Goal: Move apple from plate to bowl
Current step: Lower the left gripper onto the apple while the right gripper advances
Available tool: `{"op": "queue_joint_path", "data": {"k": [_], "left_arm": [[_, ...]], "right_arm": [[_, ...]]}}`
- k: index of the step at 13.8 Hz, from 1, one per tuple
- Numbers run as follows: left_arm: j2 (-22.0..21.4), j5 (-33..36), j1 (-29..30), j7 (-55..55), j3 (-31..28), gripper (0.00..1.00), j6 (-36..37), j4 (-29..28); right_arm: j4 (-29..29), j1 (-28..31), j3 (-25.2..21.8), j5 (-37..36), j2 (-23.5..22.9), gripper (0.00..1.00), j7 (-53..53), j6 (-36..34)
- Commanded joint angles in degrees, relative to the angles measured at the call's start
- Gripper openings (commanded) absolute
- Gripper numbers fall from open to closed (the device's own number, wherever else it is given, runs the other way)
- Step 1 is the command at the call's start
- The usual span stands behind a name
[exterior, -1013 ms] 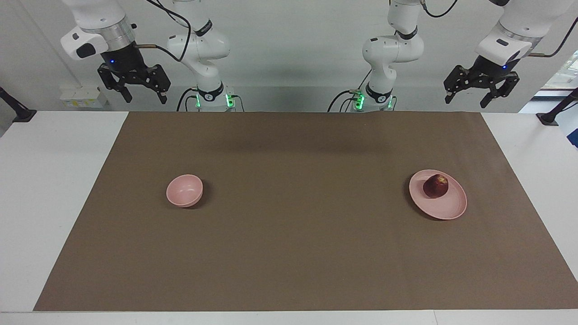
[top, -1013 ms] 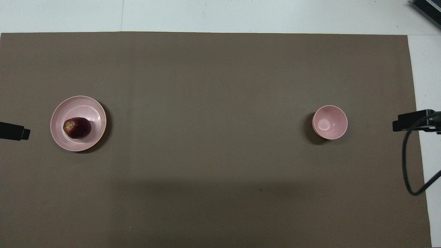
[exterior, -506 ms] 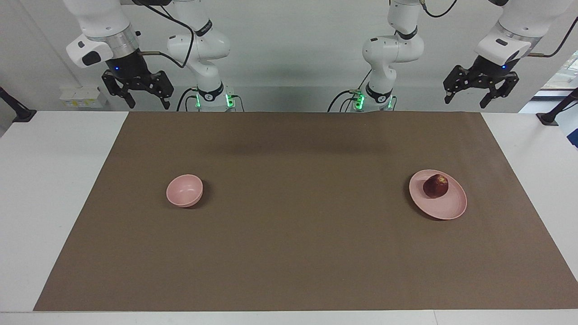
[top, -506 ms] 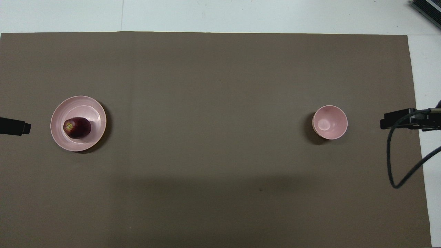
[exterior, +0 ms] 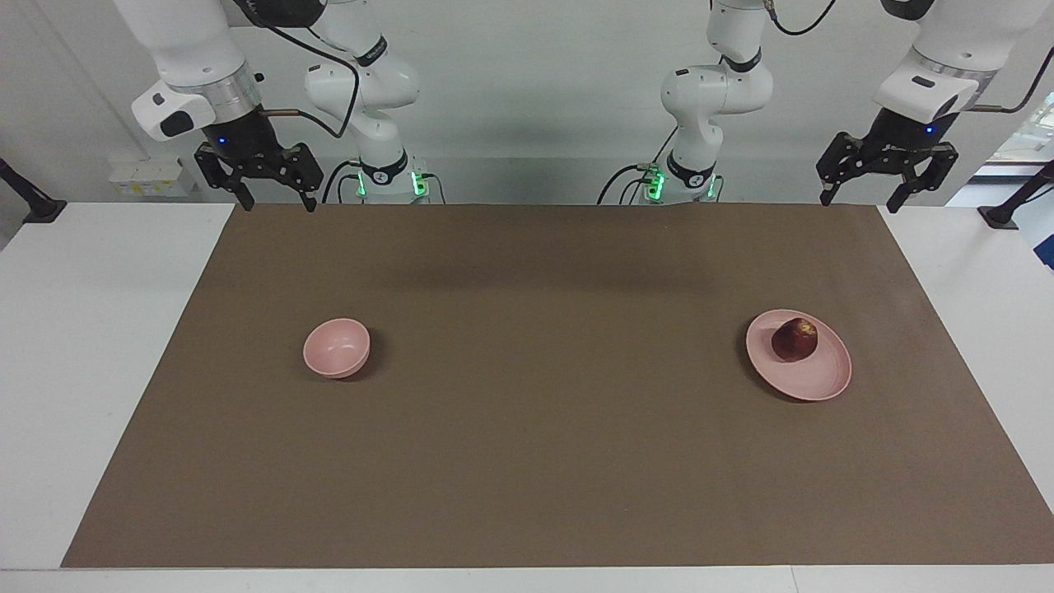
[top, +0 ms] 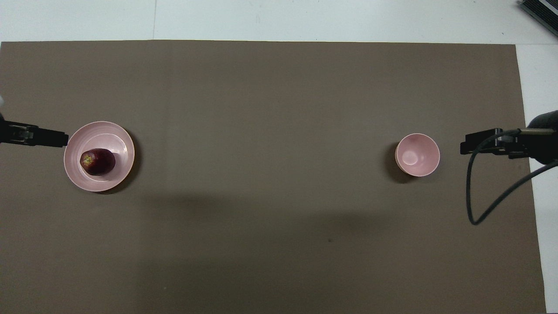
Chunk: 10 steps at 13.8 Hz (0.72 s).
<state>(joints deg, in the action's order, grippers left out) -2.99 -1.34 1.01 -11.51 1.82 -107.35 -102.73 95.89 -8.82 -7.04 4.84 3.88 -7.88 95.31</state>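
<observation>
The dark red apple (exterior: 795, 339) lies on the pink plate (exterior: 815, 383) at the left arm's end of the mat. It also shows in the overhead view (top: 97, 162), off-centre on the plate (top: 109, 131). The pink bowl (exterior: 336, 347) stands empty at the right arm's end, also in the overhead view (top: 417, 155). My left gripper (exterior: 859, 203) is open and empty, high in the air over the left arm's end of the mat; from overhead the left gripper (top: 56, 138) shows just beside the plate. My right gripper (exterior: 277, 204) is open and empty, raised; from overhead the right gripper (top: 468, 147) shows beside the bowl.
A brown mat (exterior: 527, 461) covers most of the white table (exterior: 99, 371). A black cable (top: 475, 209) loops down from the right arm. A dark object (top: 540, 11) sits at the table's corner farthest from the robots.
Both grippers have come lower and moved inward over the mat, the left toward the plate and the right toward the bowl. Apple, plate and bowl have not moved.
</observation>
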Motion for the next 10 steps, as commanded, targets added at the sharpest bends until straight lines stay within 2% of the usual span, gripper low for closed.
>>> {"op": "queue_joint_path", "data": {"k": [1, 5, 7, 10], "left_arm": [[0.34, 0.02, 0.31, -0.79, 0.03, 1.00, -4.79, -3.97], [7.89, 0.02, 1.18, -0.62, -0.06, 1.00, -16.03, -7.48], [11.41, 0.02, 1.89, -0.70, -0.06, 1.00, -18.24, -8.45], [11.42, 0.02, 3.48, -0.79, -0.06, 1.00, -22.37, -12.04]], "right_arm": [[0.52, -1.62, 0.19, 1.93, -2.11, 1.00, -3.53, 2.69], [2.11, -4.62, 0.28, 5.27, -2.83, 1.00, -9.85, 3.30], [2.28, -5.41, 0.19, 6.58, -2.91, 1.00, -12.15, 3.30], [6.75, -5.50, 0.28, 10.44, -2.74, 1.00, -13.12, 7.50]]}}
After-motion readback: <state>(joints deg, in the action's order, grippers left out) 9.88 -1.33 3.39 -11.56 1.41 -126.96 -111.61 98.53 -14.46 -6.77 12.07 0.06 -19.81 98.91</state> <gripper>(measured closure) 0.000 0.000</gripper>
